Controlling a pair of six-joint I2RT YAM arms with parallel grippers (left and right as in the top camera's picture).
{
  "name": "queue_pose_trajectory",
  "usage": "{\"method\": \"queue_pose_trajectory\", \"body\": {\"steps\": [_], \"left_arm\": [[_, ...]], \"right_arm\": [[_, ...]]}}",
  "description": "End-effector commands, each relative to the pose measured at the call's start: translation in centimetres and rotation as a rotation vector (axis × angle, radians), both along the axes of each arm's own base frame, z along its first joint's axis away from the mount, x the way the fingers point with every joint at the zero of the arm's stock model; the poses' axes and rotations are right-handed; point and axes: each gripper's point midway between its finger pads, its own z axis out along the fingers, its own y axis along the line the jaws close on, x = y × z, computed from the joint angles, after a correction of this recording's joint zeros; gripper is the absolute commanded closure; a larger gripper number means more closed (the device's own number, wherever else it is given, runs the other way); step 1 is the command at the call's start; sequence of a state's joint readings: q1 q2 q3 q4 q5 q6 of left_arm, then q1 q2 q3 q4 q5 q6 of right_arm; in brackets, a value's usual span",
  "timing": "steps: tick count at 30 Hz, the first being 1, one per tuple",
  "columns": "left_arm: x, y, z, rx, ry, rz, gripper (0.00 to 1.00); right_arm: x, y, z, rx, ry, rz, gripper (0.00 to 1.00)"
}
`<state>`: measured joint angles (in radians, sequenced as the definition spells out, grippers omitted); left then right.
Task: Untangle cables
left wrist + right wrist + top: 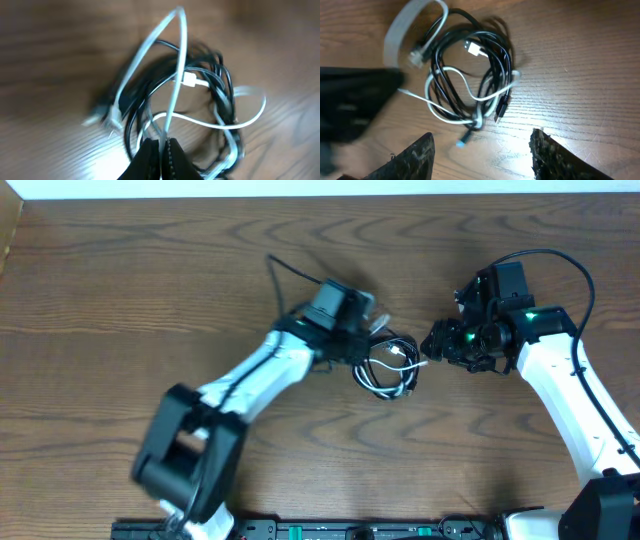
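Observation:
The cables (390, 368) lie looped together in a small bundle mid-table: a thin white cable (177, 75) threaded through coils of thin black cable (222, 80). My left gripper (162, 150) is shut on a strand of the white cable, which rises from the jaws and bends back in a loose loop. In the overhead view the left gripper (372, 335) sits at the bundle's upper left edge. My right gripper (432, 345) hovers just right of the bundle, open, with bare wood between its fingers (415, 155). From the right wrist the black cable (495, 40) and white cable (451, 69) lie ahead of the fingertips.
Brown wooden table (120, 290) all round. A white plug (475, 48) and a black plug (501, 107) stick out of the bundle. The left arm's dark body (350, 105) shows blurred at the left of the right wrist view.

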<state>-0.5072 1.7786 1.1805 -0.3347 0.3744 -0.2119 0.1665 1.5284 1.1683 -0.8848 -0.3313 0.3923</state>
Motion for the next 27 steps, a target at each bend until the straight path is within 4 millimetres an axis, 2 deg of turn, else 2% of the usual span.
{"method": "queue_pose_trajectory", "body": {"steps": [1,3,5,10,14,19,22,26,27], "left_arm": [[1.7,2.8,6.7,-0.081,-0.068,0.163,0.92],[1.2,4.1,7.6,-0.077,-0.051,0.192,0.93],[0.1,5.5,7.5,-0.041,-0.014,0.217,0.93],[-2.8,9.7,4.1,0.155,0.149,0.378,0.92],[-5.2,10.7,1.6,0.214,0.278,0.427,0.93],[-6.5,11.5,-1.0,0.260,0.367,0.478,0.92],[-7.2,11.8,-2.5,0.288,0.415,0.501,0.92],[-7.7,12.0,-3.4,0.306,0.453,0.520,0.93],[-7.7,12.2,-3.4,0.303,0.464,0.542,0.93]], "right_arm": [[0.4,-0.4,0.4,-0.008,-0.021,-0.001,0.41],[0.5,-0.4,0.5,-0.007,-0.027,-0.001,0.41],[0.6,-0.4,0.5,-0.007,-0.030,-0.001,0.40],[0.6,-0.3,0.5,-0.005,-0.032,0.002,0.40],[1.0,1.1,1.0,0.021,-0.066,0.036,0.41],[2.7,3.6,1.6,0.055,-0.151,0.069,0.41],[4.0,5.8,1.6,0.073,-0.217,0.118,0.40],[5.5,8.3,-0.1,0.074,-0.266,0.200,0.41],[6.2,9.4,-1.7,0.067,-0.285,0.268,0.41]]}}
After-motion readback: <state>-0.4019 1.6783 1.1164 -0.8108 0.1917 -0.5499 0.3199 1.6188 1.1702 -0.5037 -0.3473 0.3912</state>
